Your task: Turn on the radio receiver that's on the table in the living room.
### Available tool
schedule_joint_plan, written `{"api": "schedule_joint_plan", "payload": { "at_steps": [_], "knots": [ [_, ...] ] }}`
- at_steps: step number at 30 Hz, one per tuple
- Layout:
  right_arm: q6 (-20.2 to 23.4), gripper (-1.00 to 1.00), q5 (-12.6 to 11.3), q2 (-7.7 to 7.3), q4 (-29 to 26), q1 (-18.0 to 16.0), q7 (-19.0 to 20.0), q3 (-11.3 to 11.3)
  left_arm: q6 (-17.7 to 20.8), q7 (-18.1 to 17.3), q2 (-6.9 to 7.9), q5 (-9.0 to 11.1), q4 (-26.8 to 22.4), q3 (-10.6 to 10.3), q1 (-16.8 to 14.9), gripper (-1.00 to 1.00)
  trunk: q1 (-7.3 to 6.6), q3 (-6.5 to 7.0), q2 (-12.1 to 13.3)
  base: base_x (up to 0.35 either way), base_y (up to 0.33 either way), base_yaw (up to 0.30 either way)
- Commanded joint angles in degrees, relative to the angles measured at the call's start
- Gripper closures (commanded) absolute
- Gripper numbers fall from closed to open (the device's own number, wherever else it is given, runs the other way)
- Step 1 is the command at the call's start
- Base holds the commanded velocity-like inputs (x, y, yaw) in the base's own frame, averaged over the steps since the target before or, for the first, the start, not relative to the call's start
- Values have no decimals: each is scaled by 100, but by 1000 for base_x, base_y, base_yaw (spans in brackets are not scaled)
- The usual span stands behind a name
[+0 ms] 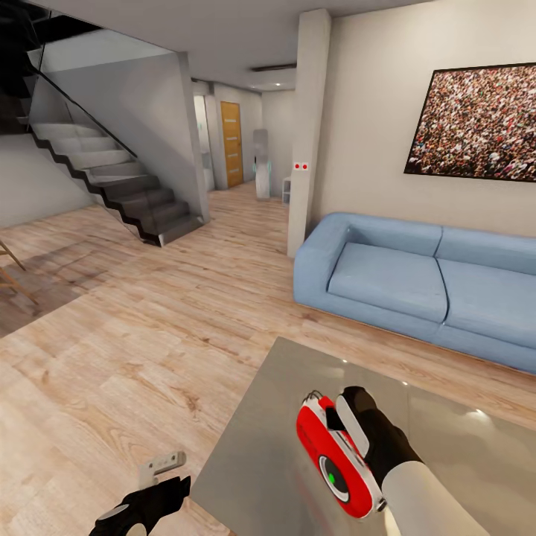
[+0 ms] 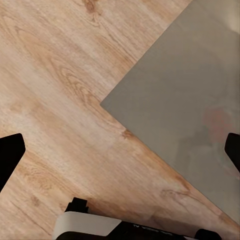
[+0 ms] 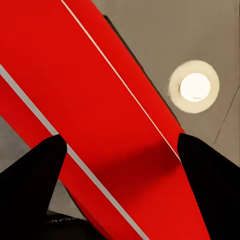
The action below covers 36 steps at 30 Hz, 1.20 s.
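The red radio receiver [image 1: 336, 458] leans tilted over the glossy grey-beige table [image 1: 260, 447], its round dial with a green centre facing me. My right gripper [image 1: 341, 438] is shut on it from behind. In the right wrist view the radio's red body with white trim lines [image 3: 100, 100] runs between both black fingers [image 3: 35, 170], with the table [image 3: 200, 30] behind. I cannot tell whether the radio touches the tabletop. My left gripper [image 1: 145, 506] hangs open over the wood floor beside the table's near corner [image 2: 150, 100], its fingers [image 2: 10, 155] spread wide with nothing between them.
A long light-blue sofa [image 1: 417, 283] stands just beyond the table, under a framed crowd picture [image 1: 476, 123]. A white pillar [image 1: 309, 126] rises at the sofa's left end. A staircase [image 1: 112, 179] and a hallway with a wooden door [image 1: 231, 144] lie farther back. Light wood floor [image 1: 134, 335] spreads to the left.
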Motion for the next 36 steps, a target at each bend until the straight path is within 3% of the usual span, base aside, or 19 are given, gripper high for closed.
{"api": "schedule_joint_plan", "payload": {
  "at_steps": [1,36],
  "knots": [
    [-125,100,2,0,5,1,1,-1,0,-2,1,0,0,0,0,-100,0,0,0,0,0,0],
    [-211,100,-6,0,72,0,1,13,1,-12,-11,9,0,-19,0,-100,0,0,0,0,0,0]
  ]
}}
